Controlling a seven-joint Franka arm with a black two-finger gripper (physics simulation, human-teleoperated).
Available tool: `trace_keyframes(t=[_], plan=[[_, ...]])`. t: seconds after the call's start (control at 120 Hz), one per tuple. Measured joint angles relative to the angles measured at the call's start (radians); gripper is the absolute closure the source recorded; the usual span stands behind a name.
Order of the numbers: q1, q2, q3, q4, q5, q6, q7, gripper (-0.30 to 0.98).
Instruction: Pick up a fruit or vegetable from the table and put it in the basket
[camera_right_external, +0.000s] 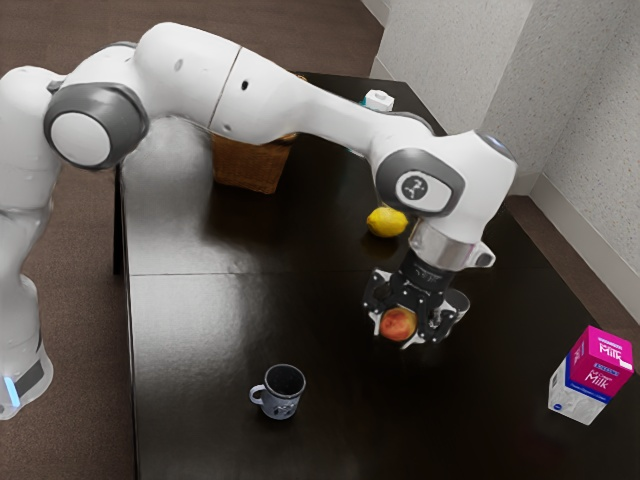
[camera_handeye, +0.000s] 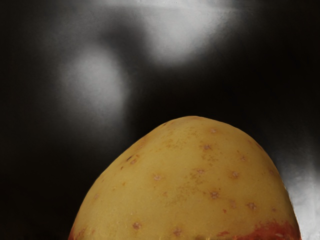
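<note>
the hand (camera_right_external: 396, 335) is grasping a red-and-yellow fruit (camera_right_external: 398, 323), its fingers against two sides, above the dark surface (camera_right_external: 200, 330). the lemon (camera_right_external: 386, 222) lies near the hand; the brown basket (camera_right_external: 250, 166) stands well apart, partly hidden by the arm (camera_right_external: 270, 95).

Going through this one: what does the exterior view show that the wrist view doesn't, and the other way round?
Exterior view: the arm, the brown basket partly behind it, a lemon, a mug, and a pink, blue and white milk carton.

Wrist view: close detail of the fruit, with small spots scattered over yellow skin and red at the picture's lower edge, plus pale patches on the dark background.

Shared: that same fruit, reddish in the exterior view, and probably the dark tabletop.
</note>
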Motion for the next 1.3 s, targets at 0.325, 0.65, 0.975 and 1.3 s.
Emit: trace_keyframes(t=[0.325, 0.65, 0.975, 1.3], plan=[[0.166, -0.332, 0.012, -0.124, 0.132, -0.195, 0.048, 0.45], [0.682, -0.386, 0.013, -0.203, 0.229, -0.271, 0.349, 0.46], [0.900, -0.127, 0.005, 0.024, 0.287, -0.279, 0.711, 0.47], [0.902, -0.047, -0.017, 0.111, 0.295, -0.281, 0.972, 0.15]])
